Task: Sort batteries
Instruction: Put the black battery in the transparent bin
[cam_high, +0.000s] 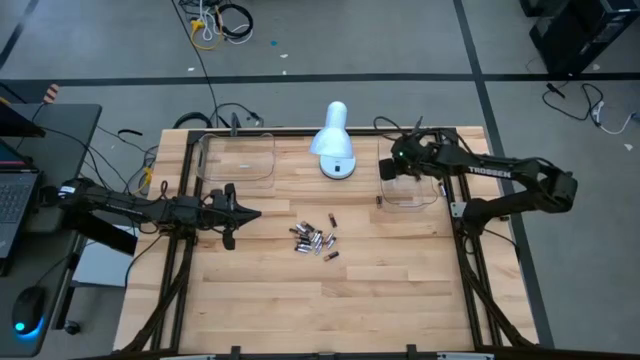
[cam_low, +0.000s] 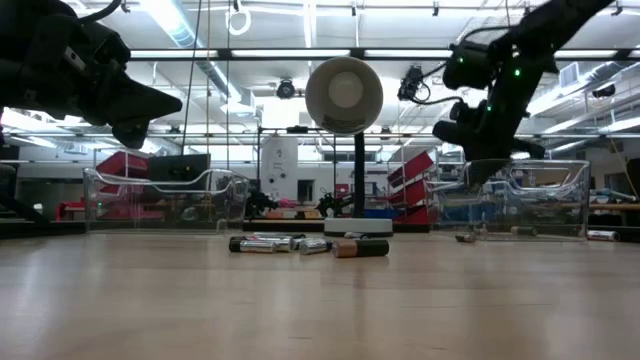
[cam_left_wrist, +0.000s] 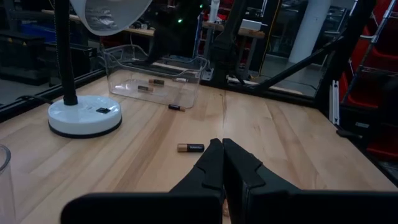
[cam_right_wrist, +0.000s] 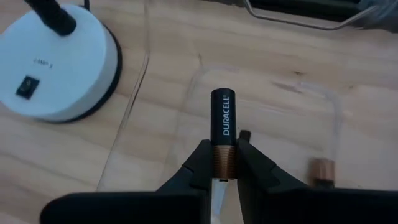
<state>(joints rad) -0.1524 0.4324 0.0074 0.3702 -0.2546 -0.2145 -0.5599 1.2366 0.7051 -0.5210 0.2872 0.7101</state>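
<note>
Gripping a black-and-copper battery (cam_right_wrist: 223, 132) by its copper end, the right gripper (cam_right_wrist: 224, 163) has its two fingers closed snugly on the cell, whose black end sticks out forward with "DURACELL" printed along it. This gripper (cam_high: 402, 160) hangs over the clear tray on the right (cam_high: 410, 190), above the tray floor, where another copper-ended battery (cam_right_wrist: 321, 171) lies. The right arm reaches in from the table's right side with its elbow bent, and "TROSSEN" is lettered in white on its forearm (cam_high: 490, 171).

A loose pile of batteries (cam_high: 315, 240) lies near the middle of the wooden table (cam_high: 300, 300), in front of the white desk lamp (cam_high: 334, 150); one more battery (cam_high: 379, 201) lies just outside the right tray.

The left gripper (cam_high: 240, 215) hovers above the table to the left of the pile, its arm stretched in from the left edge, beside the other clear tray (cam_high: 236, 157). Its fingers (cam_left_wrist: 214, 165) are pressed together with nothing between them.
</note>
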